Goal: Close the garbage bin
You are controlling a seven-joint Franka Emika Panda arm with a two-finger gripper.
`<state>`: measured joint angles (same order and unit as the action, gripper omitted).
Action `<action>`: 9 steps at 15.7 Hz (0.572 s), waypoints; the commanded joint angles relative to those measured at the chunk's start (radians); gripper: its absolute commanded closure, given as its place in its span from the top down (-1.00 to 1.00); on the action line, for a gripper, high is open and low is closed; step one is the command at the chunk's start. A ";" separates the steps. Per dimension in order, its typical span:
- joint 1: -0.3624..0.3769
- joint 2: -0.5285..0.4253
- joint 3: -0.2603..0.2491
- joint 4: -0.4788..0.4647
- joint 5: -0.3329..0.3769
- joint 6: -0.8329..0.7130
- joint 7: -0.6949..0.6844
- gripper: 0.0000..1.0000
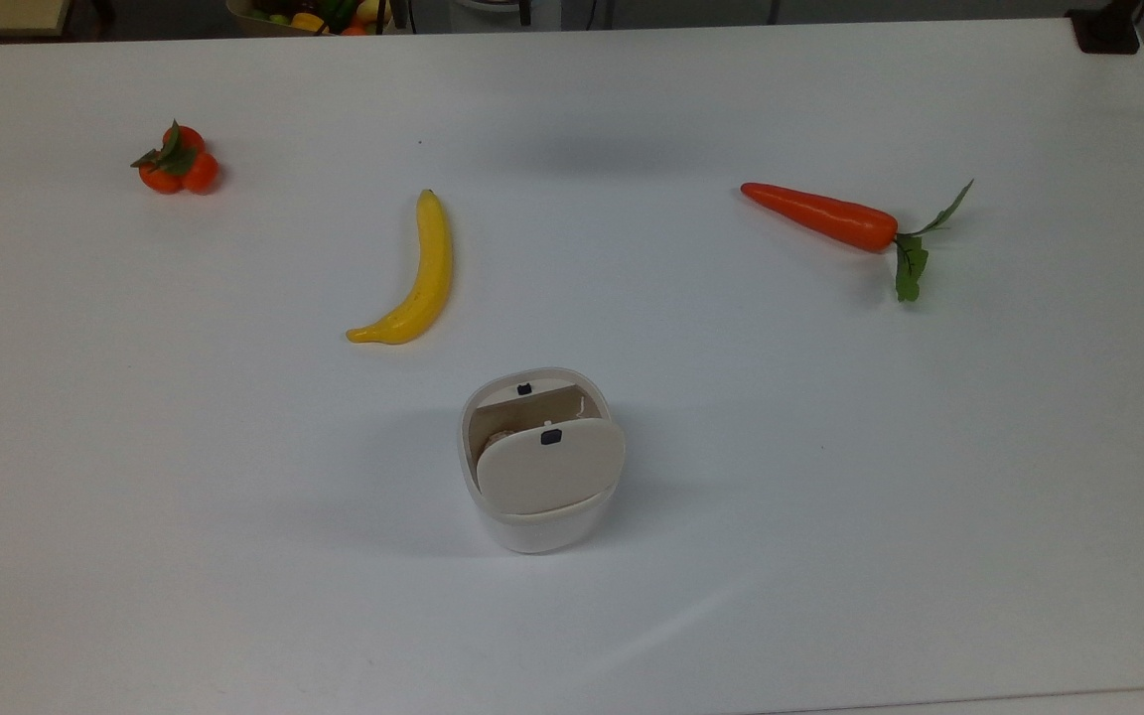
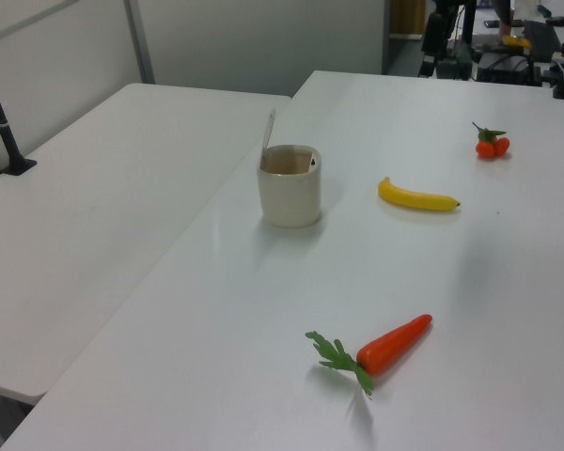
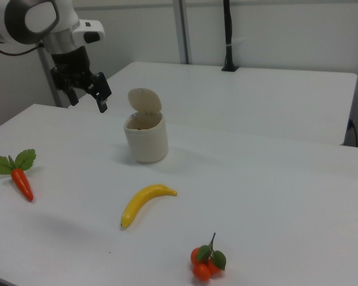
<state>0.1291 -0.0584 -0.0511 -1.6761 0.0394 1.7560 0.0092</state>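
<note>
The claw hangs in the air with nothing in it, its two fingers parted wide; it hovers above the desk, off to the right view's left of the bin and much higher than the bin's rim; the bin stands on the desk, to the claw's lower right in the right view.

The lid stands nearly upright on its hinge, well below the claw, so the bin is open; in the top view the lid leans over the near edge of the rim, a black latch at its free end.

As I judge it, the close turns on reaching the lid's back face and pushing it over the opening.

A banana and a carrot lie below the claw, well apart from the bin; neither is in the way.
</note>
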 commanded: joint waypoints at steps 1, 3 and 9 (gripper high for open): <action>0.018 -0.008 -0.013 -0.022 -0.001 0.019 -0.006 1.00; 0.018 -0.008 -0.013 -0.022 0.001 0.019 -0.006 1.00; 0.018 -0.008 -0.007 -0.031 0.002 0.023 -0.020 1.00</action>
<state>0.1335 -0.0535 -0.0511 -1.6803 0.0394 1.7560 0.0085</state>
